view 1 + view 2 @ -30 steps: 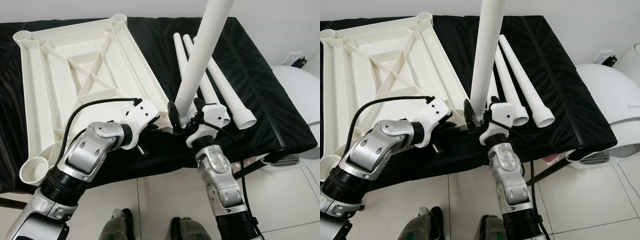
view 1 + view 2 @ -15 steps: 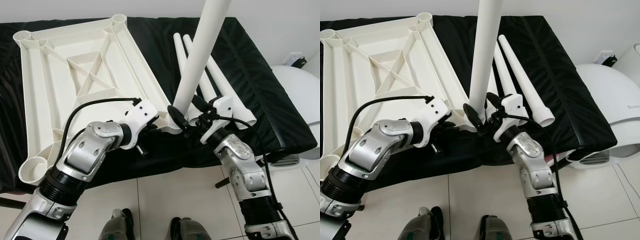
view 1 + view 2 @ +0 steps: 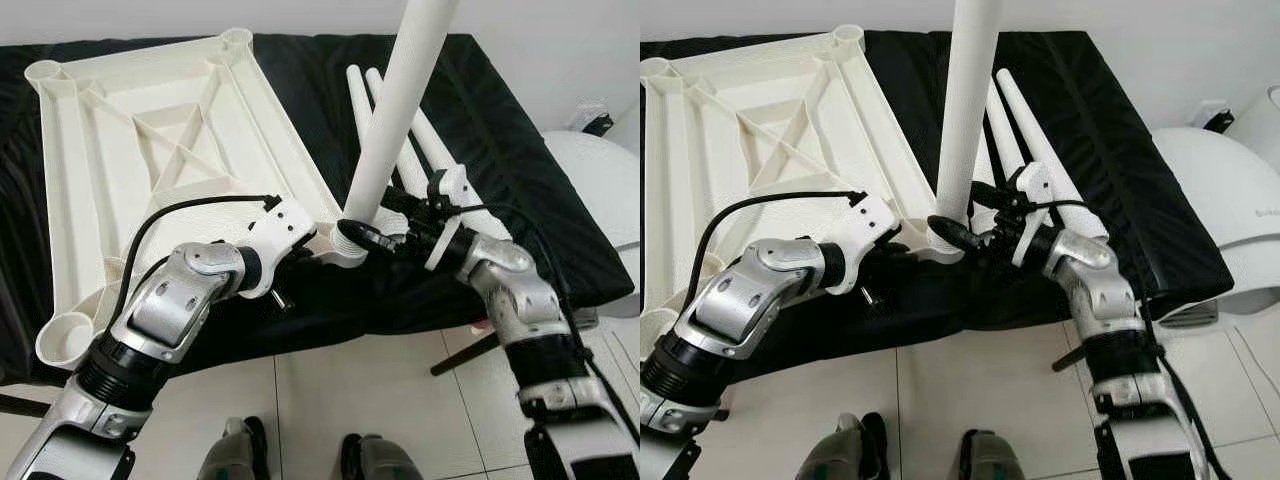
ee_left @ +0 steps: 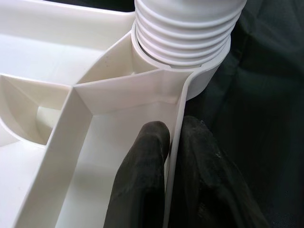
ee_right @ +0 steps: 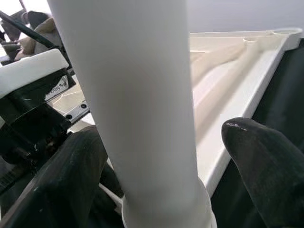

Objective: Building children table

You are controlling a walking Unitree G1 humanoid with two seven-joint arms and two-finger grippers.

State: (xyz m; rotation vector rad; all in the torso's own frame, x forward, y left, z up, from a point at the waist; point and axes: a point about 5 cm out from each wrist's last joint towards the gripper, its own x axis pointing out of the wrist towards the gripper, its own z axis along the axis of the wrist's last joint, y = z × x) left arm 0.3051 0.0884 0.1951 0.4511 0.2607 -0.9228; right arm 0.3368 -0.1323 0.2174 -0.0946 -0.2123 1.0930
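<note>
A home room: tiled floor, black-draped table.

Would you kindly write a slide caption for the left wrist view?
Left end effector pinching the upturned tabletop's rim beside the corner socket holding a threaded leg.

Upright leg in tabletop corner socket — spare legs right.

Left pincer is clamped tight, elbow bent; right pincer is spread wide, forearm reaching in.
</note>
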